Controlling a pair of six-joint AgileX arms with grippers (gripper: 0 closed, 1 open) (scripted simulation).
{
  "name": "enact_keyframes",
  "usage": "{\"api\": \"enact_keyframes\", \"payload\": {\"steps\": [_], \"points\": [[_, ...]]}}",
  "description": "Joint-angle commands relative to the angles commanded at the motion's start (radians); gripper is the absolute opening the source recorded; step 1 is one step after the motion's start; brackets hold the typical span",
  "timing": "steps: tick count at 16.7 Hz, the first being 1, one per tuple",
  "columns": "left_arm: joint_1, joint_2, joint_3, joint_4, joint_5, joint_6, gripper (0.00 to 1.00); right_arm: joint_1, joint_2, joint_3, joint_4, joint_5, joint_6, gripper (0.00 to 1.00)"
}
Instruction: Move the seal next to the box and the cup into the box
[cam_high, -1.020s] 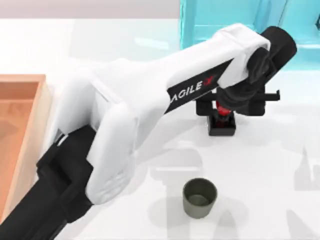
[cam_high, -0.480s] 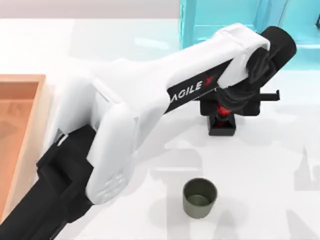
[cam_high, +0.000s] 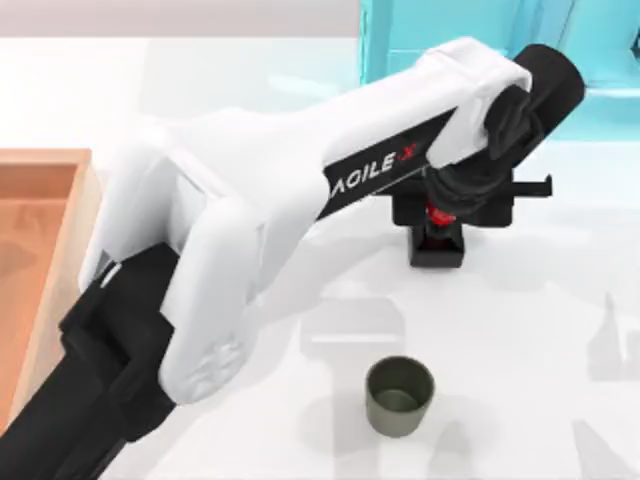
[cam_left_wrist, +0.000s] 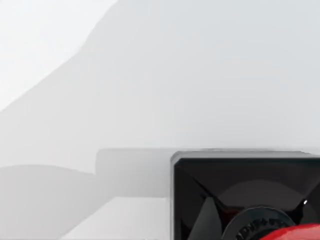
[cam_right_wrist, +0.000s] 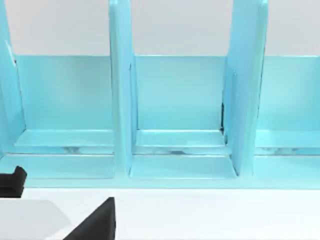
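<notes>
cup upright on table, outside box

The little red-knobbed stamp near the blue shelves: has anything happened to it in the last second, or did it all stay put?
The seal has shifted slightly toward the back of the table and a touch to the left, carried along with the left hand, which stays closed around its red knob. The left arm drew back the same way. The cup and the box stayed where they were.
</notes>
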Motion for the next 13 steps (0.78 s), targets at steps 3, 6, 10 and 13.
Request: {"api": "enact_keyframes", "payload": {"steps": [3,6,10,13], "points": [[0.043,-0.12,-0.098,-0.008,0.012,0.039,0.0,0.0,0.0,0.0,0.0,0.0,0.0,1.0],[0.092,-0.266,-0.213,-0.022,0.024,0.088,0.0,0.0,0.0,0.0,0.0,0.0,0.0,1.0],[0.131,-0.37,-0.302,-0.032,0.033,0.127,0.0,0.0,0.0,0.0,0.0,0.0,0.0,1.0],[0.132,-0.371,-0.303,-0.032,0.033,0.128,0.0,0.0,0.0,0.0,0.0,0.0,0.0,1.0]]}}
